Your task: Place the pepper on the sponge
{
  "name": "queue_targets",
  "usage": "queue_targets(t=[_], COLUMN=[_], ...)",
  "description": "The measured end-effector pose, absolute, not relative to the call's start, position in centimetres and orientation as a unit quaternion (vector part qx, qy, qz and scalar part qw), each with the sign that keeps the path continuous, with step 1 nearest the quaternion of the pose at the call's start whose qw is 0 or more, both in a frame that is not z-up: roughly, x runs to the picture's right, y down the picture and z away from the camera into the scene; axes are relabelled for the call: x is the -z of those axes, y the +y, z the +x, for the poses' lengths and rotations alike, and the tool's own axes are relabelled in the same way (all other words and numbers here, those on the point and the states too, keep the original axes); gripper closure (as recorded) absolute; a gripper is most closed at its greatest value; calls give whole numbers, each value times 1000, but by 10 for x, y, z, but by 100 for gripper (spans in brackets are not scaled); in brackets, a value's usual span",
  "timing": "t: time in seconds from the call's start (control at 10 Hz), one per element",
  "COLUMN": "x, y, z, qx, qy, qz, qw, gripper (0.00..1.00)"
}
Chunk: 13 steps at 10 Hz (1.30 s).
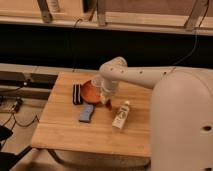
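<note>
**Pepper at the gripper's tip, short of the sponge**

The pepper (108,103) shows as a small dark-red piece right at the lower end of the gripper (106,96), over the wooden table (65,135) near its middle. It is just off the right-hand edge of the orange-brown plate (89,91) as the camera sees it, and up and to the right of the sponge (86,113). Pepper and sponge are near each other but apart, with a strip of bare wood between them. Whether the pepper rests on the wood or hangs just above it cannot be told.

The gripper points downward at the end of the white arm (145,77), which reaches in from the right across the table's far half. Whether the gripper is spread, pressed together or pinching the pepper cannot be told from this view; only that the pepper is right at its tip.

The sponge lies flat, a blue-grey pad just in front of the plate, its long side running roughly towards the camera. To the left of the plate, a narrow black block (77,93) lies just beside the plate's rim. A white bottle (120,115) lies on its side to the right of the pepper, its cap end towards the far side of the table. The robot's large white body (182,125) fills the right side of the view.
</note>
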State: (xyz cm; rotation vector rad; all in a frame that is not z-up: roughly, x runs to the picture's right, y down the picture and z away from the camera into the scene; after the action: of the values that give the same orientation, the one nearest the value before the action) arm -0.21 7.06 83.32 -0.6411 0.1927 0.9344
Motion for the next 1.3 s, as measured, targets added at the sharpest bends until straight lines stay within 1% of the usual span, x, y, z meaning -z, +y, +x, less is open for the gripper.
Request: queue_targets(t=[0.3, 0.6, 0.8, 1.1, 1.2, 1.3], x=[-825, -823, -833, -863, -871, -879], y=[80, 96, 110, 125, 127, 129], z=[-45, -96, -120, -120, -117, -111], qx=[-394, -336, -303, -290, -293, -302], qy=[64, 34, 35, 60, 66, 74], qz=[-321, -357, -376, -395, -399, -405], qw=[859, 871, 875, 869, 866, 860], gripper=[100, 100, 100, 100, 99, 95])
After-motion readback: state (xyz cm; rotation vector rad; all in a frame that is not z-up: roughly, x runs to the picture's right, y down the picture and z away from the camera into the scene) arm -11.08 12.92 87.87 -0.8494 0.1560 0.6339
